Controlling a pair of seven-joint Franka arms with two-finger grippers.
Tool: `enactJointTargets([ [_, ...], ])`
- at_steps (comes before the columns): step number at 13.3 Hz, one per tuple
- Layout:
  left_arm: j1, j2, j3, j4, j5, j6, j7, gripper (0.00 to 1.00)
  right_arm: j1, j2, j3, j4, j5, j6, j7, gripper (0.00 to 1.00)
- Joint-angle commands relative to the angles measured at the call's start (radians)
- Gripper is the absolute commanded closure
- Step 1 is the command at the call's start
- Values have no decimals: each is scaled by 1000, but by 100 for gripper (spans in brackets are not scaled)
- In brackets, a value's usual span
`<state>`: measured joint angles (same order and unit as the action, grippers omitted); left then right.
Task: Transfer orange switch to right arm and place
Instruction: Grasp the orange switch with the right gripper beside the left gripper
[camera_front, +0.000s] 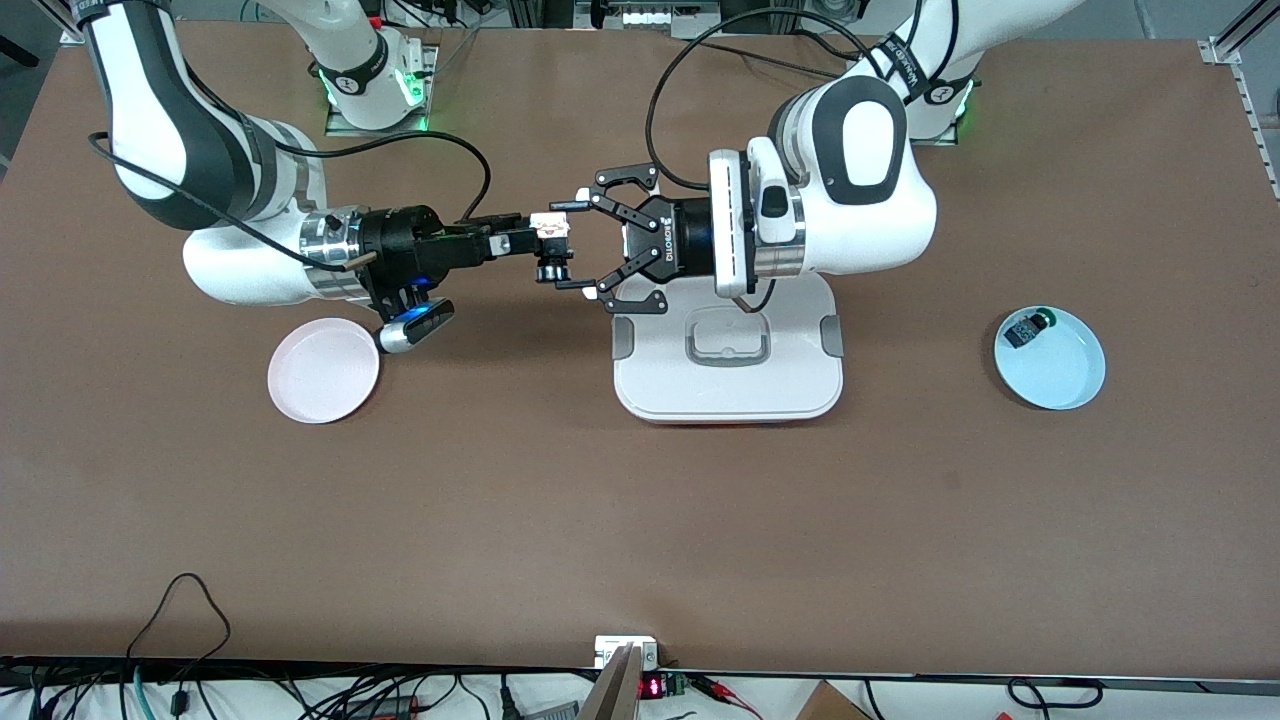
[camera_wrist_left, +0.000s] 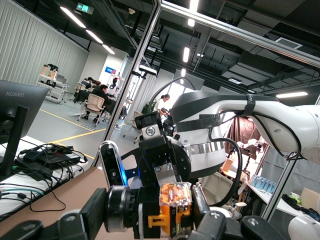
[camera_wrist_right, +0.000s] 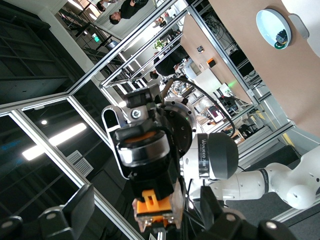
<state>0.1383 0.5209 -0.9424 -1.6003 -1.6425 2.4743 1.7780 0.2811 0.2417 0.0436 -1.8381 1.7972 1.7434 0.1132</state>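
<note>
Orange-capped black push-button switch (camera_front: 553, 262) clenched in left claw (camera_front: 590, 244), right claw (camera_front: 551, 231) spread around it, above brown worktop (camera_front: 640, 500).

High front camera looks down across the brown table (camera_front: 640, 520) toward both bases. Each wrist camera faces horizontally, close, sharing the small orange-capped switch (camera_wrist_left: 172, 207).

Two white arms with dark grey joint covers and black cables. The right arm (camera_front: 200, 180) has a silver wrist ring; the left arm (camera_front: 860, 200) a black linkage pincer (camera_front: 600, 245) lettered white.
</note>
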Motion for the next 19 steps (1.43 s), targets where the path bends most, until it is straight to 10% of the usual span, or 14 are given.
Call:
enactJointTargets([
  [1, -6, 11, -6, 14, -22, 8, 32, 100, -3, 2, 6, 8, -56, -1, 0, 14],
  [19, -11, 21, -6, 16, -23, 9, 32, 100, -30, -4, 6, 26, -76, -8, 6, 32],
])
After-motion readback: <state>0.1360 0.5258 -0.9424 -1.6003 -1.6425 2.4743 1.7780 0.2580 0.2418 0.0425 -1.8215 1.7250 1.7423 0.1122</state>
